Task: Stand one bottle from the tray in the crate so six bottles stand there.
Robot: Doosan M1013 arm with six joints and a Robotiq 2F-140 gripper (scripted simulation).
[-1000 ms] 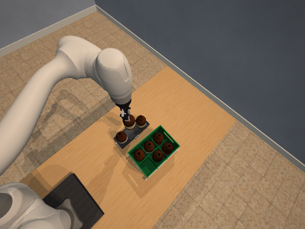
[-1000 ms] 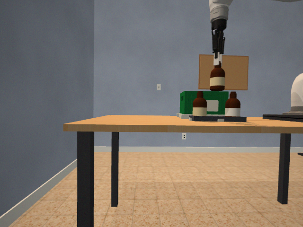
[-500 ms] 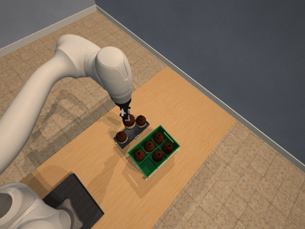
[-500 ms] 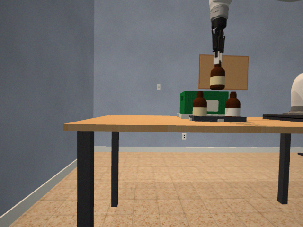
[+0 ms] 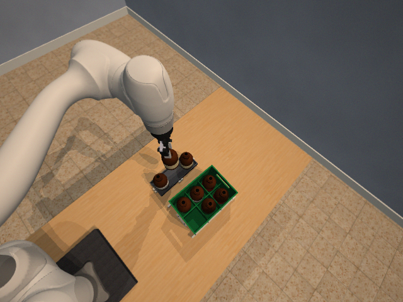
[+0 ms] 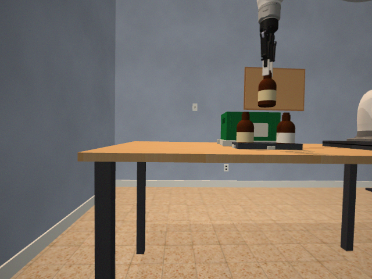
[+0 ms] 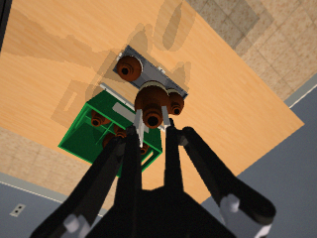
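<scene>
My gripper (image 6: 267,71) is shut on the neck of a brown bottle with a cream label (image 6: 267,92) and holds it upright, well above the dark tray (image 6: 267,145). The held bottle also shows in the overhead view (image 5: 170,158) and in the wrist view (image 7: 152,106). Two more bottles stand on the tray, one at its near end (image 5: 160,180) and one at its far end (image 5: 186,160). The green crate (image 5: 203,198) sits beside the tray with several bottles in its cells. Its near corner cell (image 5: 195,220) is empty.
A dark base plate (image 5: 94,269) carries the arm's foot at the table's near end. The table edge runs close beyond the crate. A brown board (image 6: 274,88) hangs on the back wall behind the held bottle.
</scene>
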